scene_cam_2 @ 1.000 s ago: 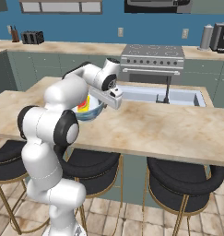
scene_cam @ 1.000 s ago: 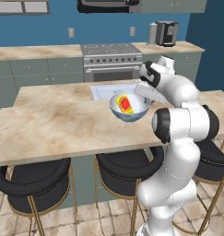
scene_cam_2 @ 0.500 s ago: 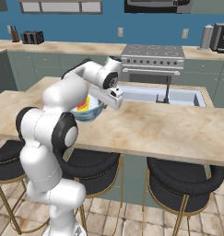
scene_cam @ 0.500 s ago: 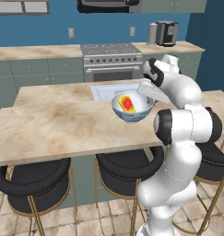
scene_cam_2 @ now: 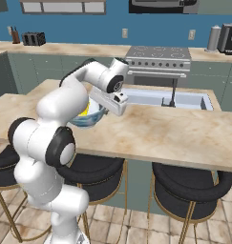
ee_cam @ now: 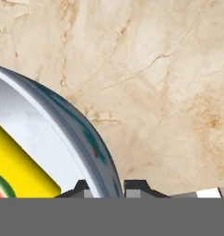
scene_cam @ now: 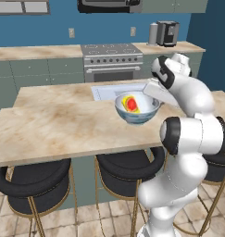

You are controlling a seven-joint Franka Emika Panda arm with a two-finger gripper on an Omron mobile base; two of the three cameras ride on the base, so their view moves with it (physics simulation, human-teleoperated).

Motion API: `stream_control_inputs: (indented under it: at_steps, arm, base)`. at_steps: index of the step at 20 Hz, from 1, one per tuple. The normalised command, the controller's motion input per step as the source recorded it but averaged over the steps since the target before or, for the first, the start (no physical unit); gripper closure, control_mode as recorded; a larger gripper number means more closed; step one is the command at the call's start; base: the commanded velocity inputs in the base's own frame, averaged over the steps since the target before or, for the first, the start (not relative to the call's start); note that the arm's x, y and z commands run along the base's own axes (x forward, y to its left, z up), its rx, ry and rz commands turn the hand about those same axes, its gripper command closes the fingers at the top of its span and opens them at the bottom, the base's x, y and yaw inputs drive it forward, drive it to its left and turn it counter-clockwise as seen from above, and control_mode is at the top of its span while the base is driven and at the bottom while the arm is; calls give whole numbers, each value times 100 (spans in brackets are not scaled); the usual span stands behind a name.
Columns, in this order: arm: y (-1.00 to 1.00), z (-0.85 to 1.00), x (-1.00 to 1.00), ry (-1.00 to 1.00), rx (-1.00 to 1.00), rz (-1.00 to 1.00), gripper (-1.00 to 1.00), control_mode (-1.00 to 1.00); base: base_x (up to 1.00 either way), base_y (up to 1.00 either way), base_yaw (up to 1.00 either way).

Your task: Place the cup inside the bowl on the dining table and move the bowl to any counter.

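No readable brand, label or writing anywhere. Seen in the left base view: a round deep bowl, white inside with a pale blue patterned outside, held up clear of the desk near its far right part, with the small yellow cup and its red-orange patch lying tilted inside. Tool clamped on the bowl's rim, one dark fingertip to each side of the thin wall in the hand view, bowl's white interior and the yellow cup to the left, marbled beige stone beyond. Just behind the bowl, a pale sink basin set into the slab, with a dark faucet rising at its edge. Tucked under the near edge, black round-seated stools on thin gold legs. Farther back, a steel stove between grey-green cabinets topped by the counter, a dark coffee machine at the right end, a toaster on the other worktop, blue wall behind. Tiled floor below.
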Motion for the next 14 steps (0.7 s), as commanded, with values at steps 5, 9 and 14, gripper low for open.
stream_control_inputs:
  at_steps: [5,9,14]
  arm:
    - [0,9,-56,0,5,0,100,-100]
    - [0,9,-57,0,4,0,100,-100]
    - [0,12,-56,0,4,0,100,-100]
  base:
    - [0,0,0]
    - [0,0,0]
    - [0,0,0]
